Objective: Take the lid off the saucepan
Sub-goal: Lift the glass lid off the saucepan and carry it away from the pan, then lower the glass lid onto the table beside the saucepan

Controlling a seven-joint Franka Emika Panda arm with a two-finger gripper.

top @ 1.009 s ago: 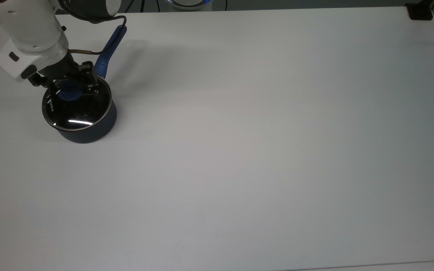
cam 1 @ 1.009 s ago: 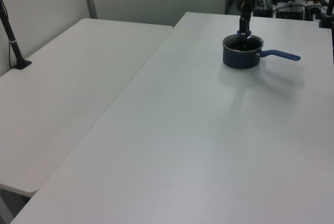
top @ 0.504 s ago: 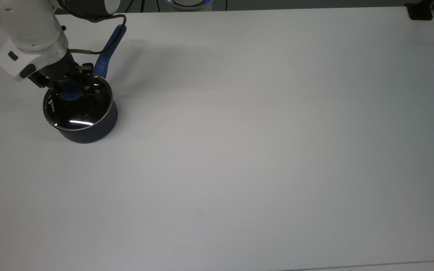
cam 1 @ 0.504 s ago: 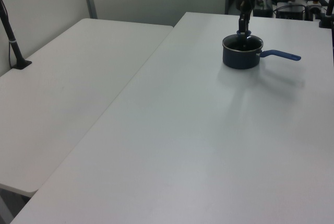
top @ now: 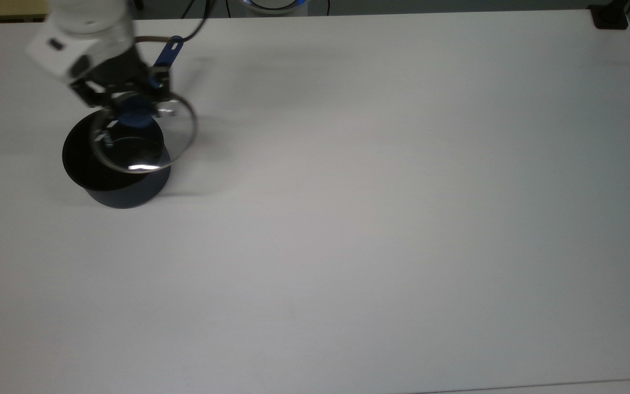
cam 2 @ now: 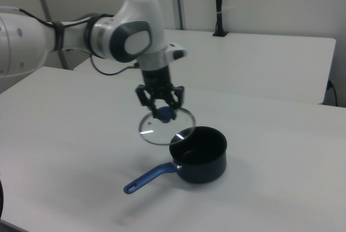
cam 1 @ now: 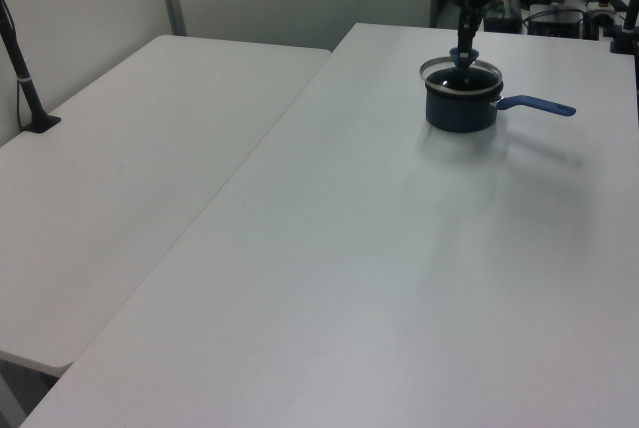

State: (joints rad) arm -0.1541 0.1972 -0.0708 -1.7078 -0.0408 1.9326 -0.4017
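The dark blue saucepan (top: 123, 189) (cam 1: 461, 109) (cam 2: 203, 159) stands uncovered on the white table, its black inside showing and its long blue handle (cam 2: 148, 179) lying along the table. The clear glass lid (top: 143, 134) (cam 1: 459, 77) (cam 2: 162, 129) hangs in the air above and partly beside the pan's rim, tilted. My gripper (top: 135, 114) (cam 2: 163, 113) (cam 1: 467, 49) is shut on the lid's blue knob, and the lid hangs from it.
The white table (top: 380, 208) stretches wide on the top view's right. A second white table (cam 1: 130, 179) adjoins on the left view's left. A black post (cam 1: 25, 79) stands at its far edge, and a black object (top: 610, 19) sits at the table's far corner.
The gripper has lifted the lid off the saucepan and carried it towards the top view's right. The pan now stands uncovered and has not moved.
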